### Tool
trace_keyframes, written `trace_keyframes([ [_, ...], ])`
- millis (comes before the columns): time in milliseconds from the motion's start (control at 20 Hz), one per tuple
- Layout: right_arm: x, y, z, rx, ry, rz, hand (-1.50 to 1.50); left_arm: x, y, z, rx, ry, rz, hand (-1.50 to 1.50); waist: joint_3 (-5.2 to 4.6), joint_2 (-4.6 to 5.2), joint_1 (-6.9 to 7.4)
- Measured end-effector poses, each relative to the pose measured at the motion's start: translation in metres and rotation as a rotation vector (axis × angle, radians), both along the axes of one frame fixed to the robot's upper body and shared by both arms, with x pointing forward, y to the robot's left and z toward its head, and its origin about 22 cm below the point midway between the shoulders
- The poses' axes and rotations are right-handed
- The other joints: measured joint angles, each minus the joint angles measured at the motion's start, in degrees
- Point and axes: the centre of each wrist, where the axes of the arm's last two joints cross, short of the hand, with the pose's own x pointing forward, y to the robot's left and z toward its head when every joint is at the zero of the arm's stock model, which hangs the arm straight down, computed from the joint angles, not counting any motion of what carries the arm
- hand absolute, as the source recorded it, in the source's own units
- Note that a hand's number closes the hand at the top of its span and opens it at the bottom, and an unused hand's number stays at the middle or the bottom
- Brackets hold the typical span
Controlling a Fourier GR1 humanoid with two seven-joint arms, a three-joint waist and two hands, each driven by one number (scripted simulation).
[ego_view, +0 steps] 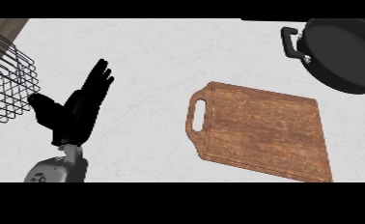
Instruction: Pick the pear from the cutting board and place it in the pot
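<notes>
We see no pear: the cutting board [260, 130] near the counter's [157, 49] right edge lies bare, & the pot [335, 54] at the far right corner shows no fruit inside. Probably not done yet, tho we can't confirm. Our left hand [75, 109] rests near the left edge, fingers straight, holding nothing; right hand out of view.

Counter [157, 49] is off-white with faint grey marbling. Cutting board [264, 131] – reddish-brown wood, mottled darker grain, lighter edge along its rim. Pot [339, 54] is black all over, handle included, with a small silvery fitting where the handle joins. Left hand [75, 109] is black on a grey forearm. Wire rack [14, 83] – thin dark grid lines.
</notes>
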Motion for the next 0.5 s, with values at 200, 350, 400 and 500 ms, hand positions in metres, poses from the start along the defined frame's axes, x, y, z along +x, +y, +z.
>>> trace_keyframes([
  [200,0.018,0.0,-0.018,-0.031,0.054,0.017,1.5,0.001,0.001,0.0,0.0,0.002,0.0,0.0,0.04,0.14,0.26],
  [350,0.027,-0.002,-0.034,0.046,0.097,0.031,-1.5,0.003,0.0,0.004,-0.003,-0.004,0.009,0.0,0.04,0.15,0.16],
  [400,0.031,-0.001,-0.043,0.086,0.106,0.026,-1.5,0.005,-0.001,0.006,-0.005,-0.005,0.006,0.0,0.05,0.16,0.15],
  [500,0.039,0.003,-0.055,0.156,0.136,0.016,-1.5,0.004,-0.001,0.007,-0.008,-0.004,0.005,0.0,0.06,0.17,0.22],
])
